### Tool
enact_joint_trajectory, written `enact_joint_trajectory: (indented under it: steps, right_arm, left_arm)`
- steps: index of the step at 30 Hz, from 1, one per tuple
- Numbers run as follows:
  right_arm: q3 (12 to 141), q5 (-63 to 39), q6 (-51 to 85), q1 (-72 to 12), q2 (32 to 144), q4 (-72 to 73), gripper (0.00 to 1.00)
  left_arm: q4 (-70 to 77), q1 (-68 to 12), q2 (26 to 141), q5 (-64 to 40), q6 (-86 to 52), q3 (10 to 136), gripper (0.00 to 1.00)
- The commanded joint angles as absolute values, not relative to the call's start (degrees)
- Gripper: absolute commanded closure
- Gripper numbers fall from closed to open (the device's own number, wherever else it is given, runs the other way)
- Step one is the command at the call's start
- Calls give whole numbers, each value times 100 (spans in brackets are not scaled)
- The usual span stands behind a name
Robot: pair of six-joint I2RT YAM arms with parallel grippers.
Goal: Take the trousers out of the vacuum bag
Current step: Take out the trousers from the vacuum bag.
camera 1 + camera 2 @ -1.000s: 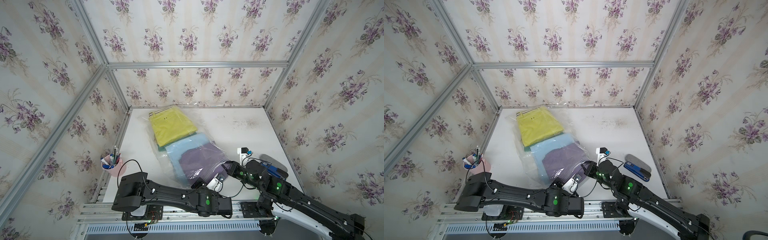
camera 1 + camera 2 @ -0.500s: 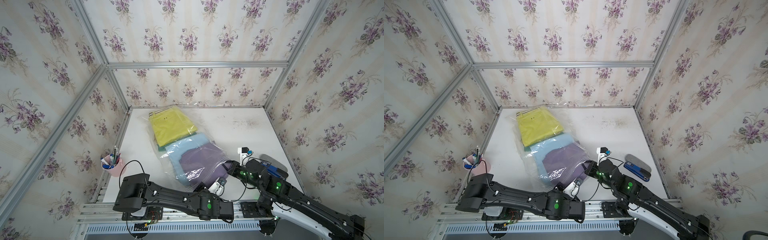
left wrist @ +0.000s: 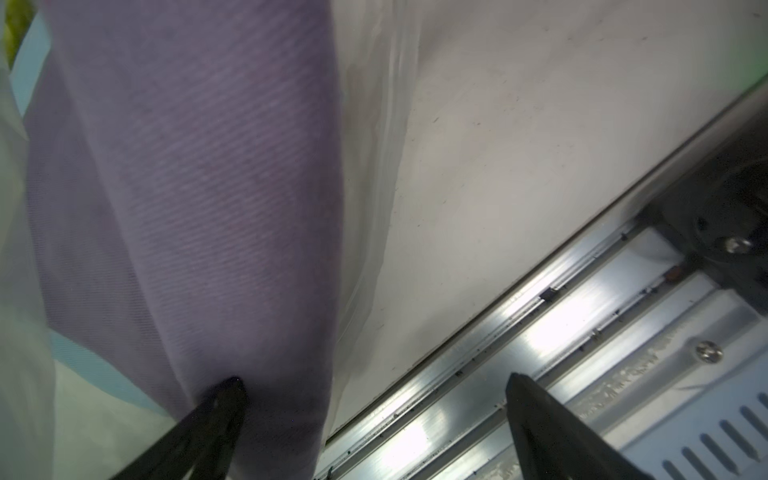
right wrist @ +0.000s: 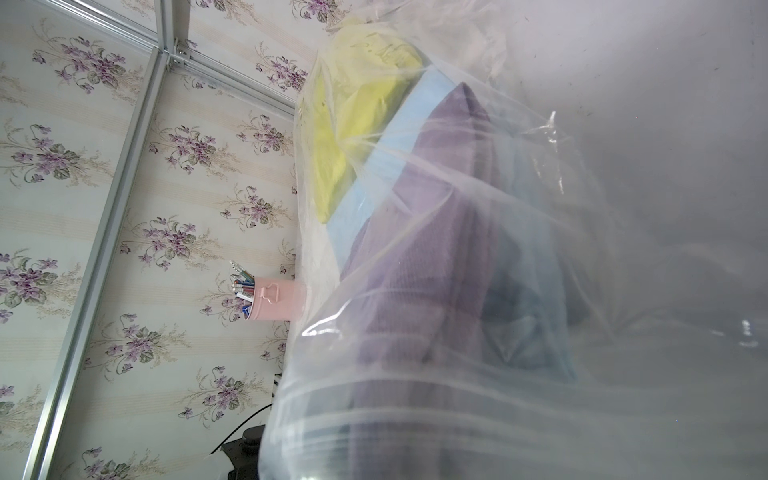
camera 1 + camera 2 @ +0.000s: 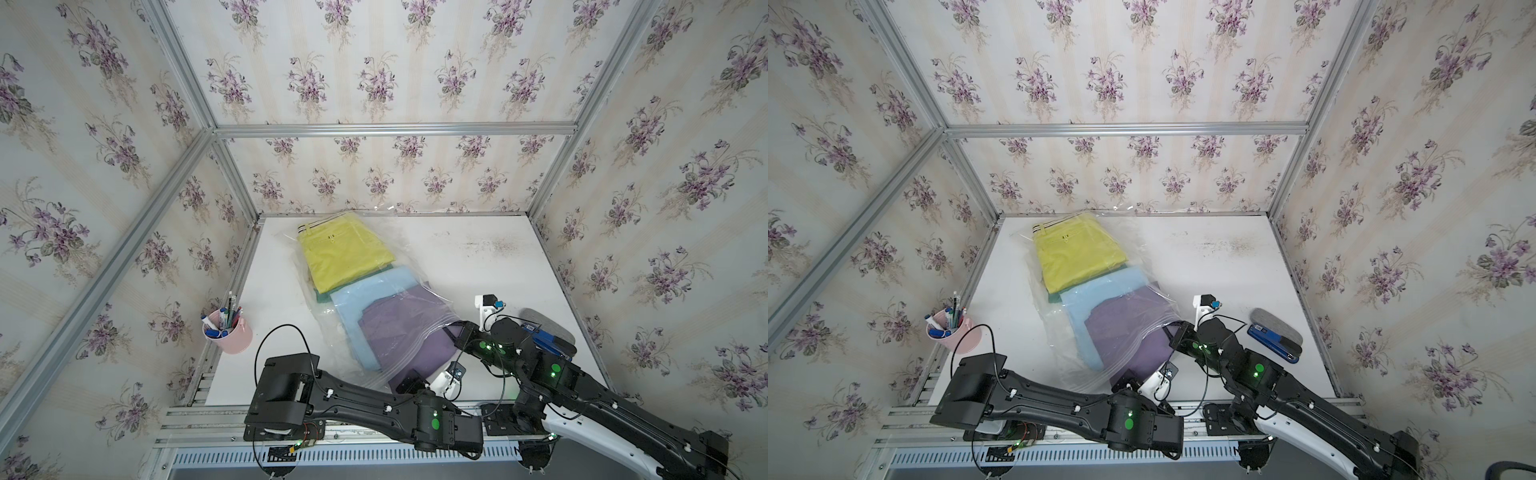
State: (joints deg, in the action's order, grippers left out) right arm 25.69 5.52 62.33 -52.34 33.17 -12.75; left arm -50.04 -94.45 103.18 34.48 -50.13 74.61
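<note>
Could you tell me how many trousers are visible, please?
4: yellow-green trousers farthest back, teal green trousers peeking under them, light blue trousers in the middle, purple trousers at the front. More may lie hidden.

**A:** how're the cams set up?

**B:** both top views look down from high and share the whole tabletop [image 5: 478, 266]. wrist cams are super close: left on the purple trousers [image 3: 199, 187], right against the vacuum bag [image 4: 457, 291].

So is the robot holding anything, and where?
The right gripper pinches the vacuum bag at the end of its zip strip. The left gripper is open over the purple trousers' edge, holding nothing.
</note>
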Motion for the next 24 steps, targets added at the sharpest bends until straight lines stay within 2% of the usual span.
enact_joint_trajectory:
  steps: [1, 19, 24]
  right_arm:
    - [2588, 641, 6144, -5212, 3334, -990, 100]
    - [2603, 483, 6126, -5174, 3454, -823, 100]
    - [2617, 417, 6109, -5152, 3507, -813, 100]
  left_arm:
    - [-5509, -9370, 10371, 3874, -5555, 7413, 0]
    - [-6187, -9094, 10862, 4285, -6386, 7193, 1]
    - [-6358, -9032, 10986, 4419, -6590, 7208, 4]
